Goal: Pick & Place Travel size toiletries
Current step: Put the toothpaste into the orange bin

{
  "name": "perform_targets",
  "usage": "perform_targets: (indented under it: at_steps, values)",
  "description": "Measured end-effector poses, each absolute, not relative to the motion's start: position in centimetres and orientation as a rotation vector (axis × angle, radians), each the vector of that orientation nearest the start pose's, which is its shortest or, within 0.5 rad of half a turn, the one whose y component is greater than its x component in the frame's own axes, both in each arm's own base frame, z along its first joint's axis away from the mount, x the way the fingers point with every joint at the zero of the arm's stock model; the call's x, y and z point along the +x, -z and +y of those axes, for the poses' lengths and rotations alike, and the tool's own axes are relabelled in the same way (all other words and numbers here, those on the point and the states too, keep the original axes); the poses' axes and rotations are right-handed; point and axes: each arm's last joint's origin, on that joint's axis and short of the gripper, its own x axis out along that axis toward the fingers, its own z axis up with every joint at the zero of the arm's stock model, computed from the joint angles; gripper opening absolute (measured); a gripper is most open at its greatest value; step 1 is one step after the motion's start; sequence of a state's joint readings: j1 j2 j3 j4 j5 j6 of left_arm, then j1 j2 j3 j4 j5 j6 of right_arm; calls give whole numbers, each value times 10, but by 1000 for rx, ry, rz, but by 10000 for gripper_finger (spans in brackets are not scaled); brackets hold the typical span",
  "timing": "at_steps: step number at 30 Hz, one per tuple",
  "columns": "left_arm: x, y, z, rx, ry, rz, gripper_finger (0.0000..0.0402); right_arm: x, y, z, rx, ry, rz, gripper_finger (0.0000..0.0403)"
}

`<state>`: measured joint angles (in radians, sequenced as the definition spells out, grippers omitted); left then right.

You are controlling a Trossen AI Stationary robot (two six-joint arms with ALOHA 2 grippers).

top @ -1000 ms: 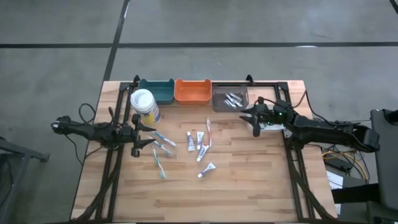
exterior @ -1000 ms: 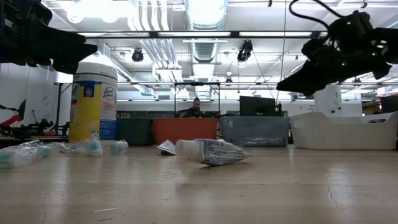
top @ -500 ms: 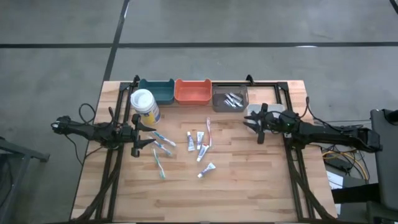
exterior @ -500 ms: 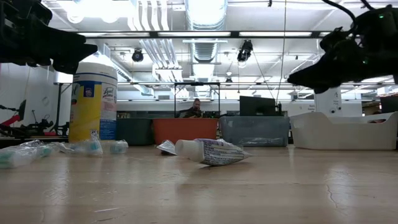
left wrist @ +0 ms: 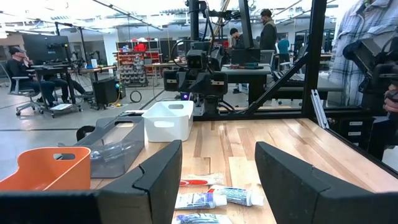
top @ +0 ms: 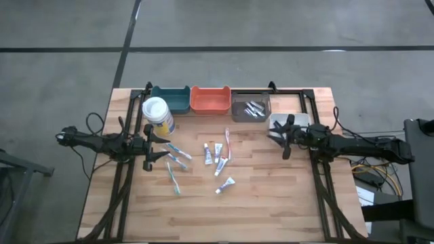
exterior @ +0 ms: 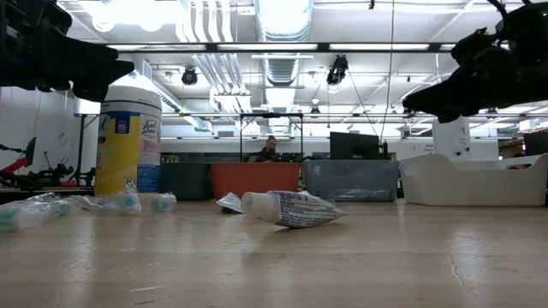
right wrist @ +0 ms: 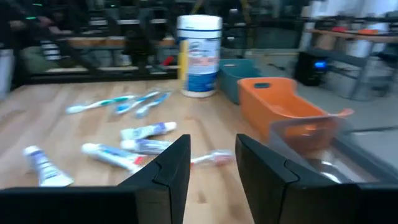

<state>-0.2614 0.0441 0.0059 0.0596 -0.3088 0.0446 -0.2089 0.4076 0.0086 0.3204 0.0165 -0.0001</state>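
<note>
The right gripper hangs above the surface beside the white bin, near the grey bin; its fingers stand parted around nothing. The left gripper waits near the wipes can, fingers spread wide and empty. Tubes and toothbrushes lie scattered mid-surface between the two arms; a few small pieces sit in the grey bin.

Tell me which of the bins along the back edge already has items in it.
The grey bin, rightmost in the back row beside the orange bin. Silvery pieces lie on its floor, while the orange and the teal bin show bare floors.
</note>
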Motion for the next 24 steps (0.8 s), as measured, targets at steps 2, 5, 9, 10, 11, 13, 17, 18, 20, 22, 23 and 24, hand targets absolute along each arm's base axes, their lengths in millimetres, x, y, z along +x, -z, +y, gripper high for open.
perform_targets:
  at_steps: [2,5,9,10,11,13,17,18,20,22,23,24]
  values:
    - [98,-168,-17,39,-48,-20,209,117,-161,-27,1,272,76,118]
    - [98,-168,-17,39,-48,-20,209,111,-161,-26,-9,289,78,119]
    - [98,-168,-17,39,-48,-19,209,104,-160,-24,-4,289,79,124]
    - [98,-168,-17,39,-48,-20,209,101,-160,-24,-5,289,75,126]
    - [98,-168,-17,39,-48,-19,209,100,-162,-23,-8,286,57,127]
    - [98,-168,-17,38,-48,-19,209,96,-167,-22,-21,265,18,129]
    - [98,-168,-17,38,-48,-20,209,92,-175,-22,-38,296,7,132]
    - [98,-168,-17,38,-48,-19,209,92,-174,-23,-33,321,21,132]
    - [98,-168,-17,39,-48,-19,209,91,-175,-24,-18,349,14,130]
    - [98,-168,-17,39,-48,-18,209,91,-178,-23,-26,333,-10,128]
    - [98,-168,-17,40,-48,-17,209,91,-179,-23,-25,325,-19,126]
    - [98,-168,-17,40,-48,-16,209,91,-179,-23,-18,325,-20,125]
